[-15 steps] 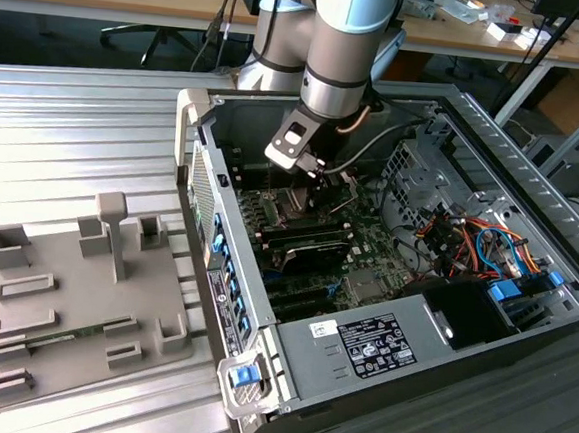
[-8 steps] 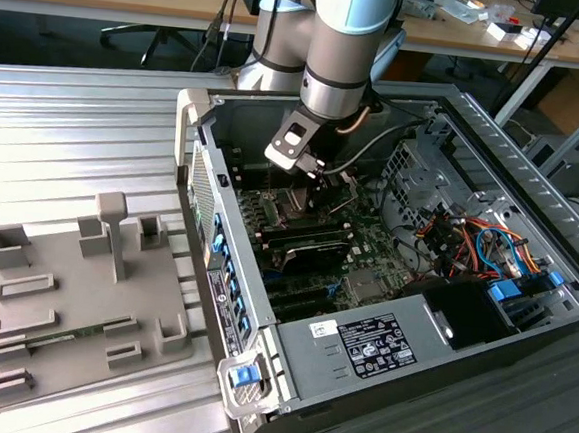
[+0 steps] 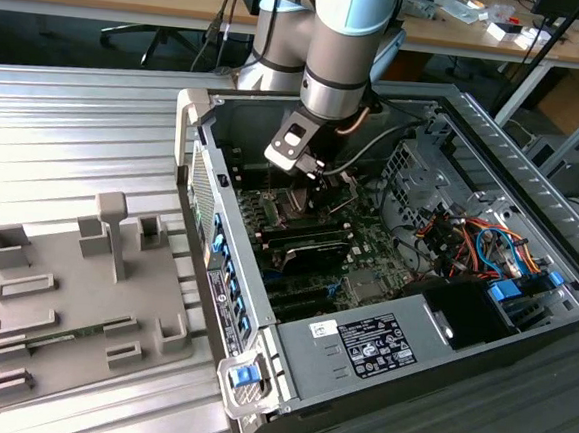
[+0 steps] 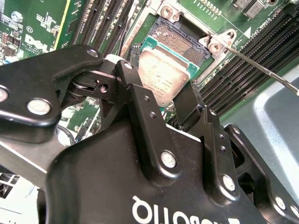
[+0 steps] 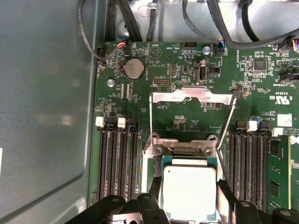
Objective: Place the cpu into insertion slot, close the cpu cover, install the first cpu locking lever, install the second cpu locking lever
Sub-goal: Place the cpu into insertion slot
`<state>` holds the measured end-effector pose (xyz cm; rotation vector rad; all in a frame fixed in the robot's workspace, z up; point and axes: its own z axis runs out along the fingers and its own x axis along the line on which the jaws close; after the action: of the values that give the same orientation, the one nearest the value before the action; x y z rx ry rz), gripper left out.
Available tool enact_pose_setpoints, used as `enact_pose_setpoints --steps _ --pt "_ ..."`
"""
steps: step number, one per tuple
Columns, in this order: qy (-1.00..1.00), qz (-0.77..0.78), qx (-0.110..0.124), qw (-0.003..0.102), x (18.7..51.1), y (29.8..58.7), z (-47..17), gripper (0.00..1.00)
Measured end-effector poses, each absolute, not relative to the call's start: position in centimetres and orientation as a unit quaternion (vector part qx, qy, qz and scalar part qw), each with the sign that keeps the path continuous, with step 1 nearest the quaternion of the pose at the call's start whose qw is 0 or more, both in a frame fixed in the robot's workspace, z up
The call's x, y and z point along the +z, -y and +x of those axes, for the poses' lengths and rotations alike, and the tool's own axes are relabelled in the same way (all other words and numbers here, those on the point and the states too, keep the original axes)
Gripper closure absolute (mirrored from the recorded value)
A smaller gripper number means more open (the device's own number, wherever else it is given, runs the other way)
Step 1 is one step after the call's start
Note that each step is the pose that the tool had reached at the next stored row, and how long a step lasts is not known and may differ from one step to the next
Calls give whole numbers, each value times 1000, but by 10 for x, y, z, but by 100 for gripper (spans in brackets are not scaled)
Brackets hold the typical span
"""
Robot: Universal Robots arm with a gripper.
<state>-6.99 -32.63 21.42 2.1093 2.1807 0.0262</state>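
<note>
Second wrist view, close on the work: black two-finger gripper [image 4: 156,80], jaws pinching a small flat cpu [image 4: 161,74] with a silvery-grey metal face and tan-green rim, by two opposite edges. Same hold in the first wrist view, with the gripper [image 5: 189,184] flanking the cpu [image 5: 189,196] on both sides.

Hangs partly over the square black insertion slot [image 4: 176,38], dark pin field bare beyond the chip's far edge. Judged not seated yet: first step in hand, not finished.

Thin shiny metal cpu cover [image 5: 191,95], a square frame with a large window, swung open and away from the slot, green motherboard [image 5: 135,100] showing through the window. Closing it left to do.

Thin steel-wire locking lever [image 4: 261,69] standing free beside the slot, not latched; seen in the first wrist view as a slim rod [image 5: 227,135] along the cover's side. Both lever steps judged undone.

As for heading: metal face up, flat, roughly level with the board. Looks a little longer than wide, long axis running from the gripper toward the cover's hinge edge, parallel to the long black memory slots [image 5: 117,158] on either side. Fingers on the two long edges.

Exterior view: gripper [image 3: 308,173] low inside the open dark computer case [image 3: 482,322], over the board.
</note>
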Motion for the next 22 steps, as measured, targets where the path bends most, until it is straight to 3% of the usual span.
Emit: enact_pose_setpoints --steps 22 --pt "-718 694 9 54 207 326 -71 45"
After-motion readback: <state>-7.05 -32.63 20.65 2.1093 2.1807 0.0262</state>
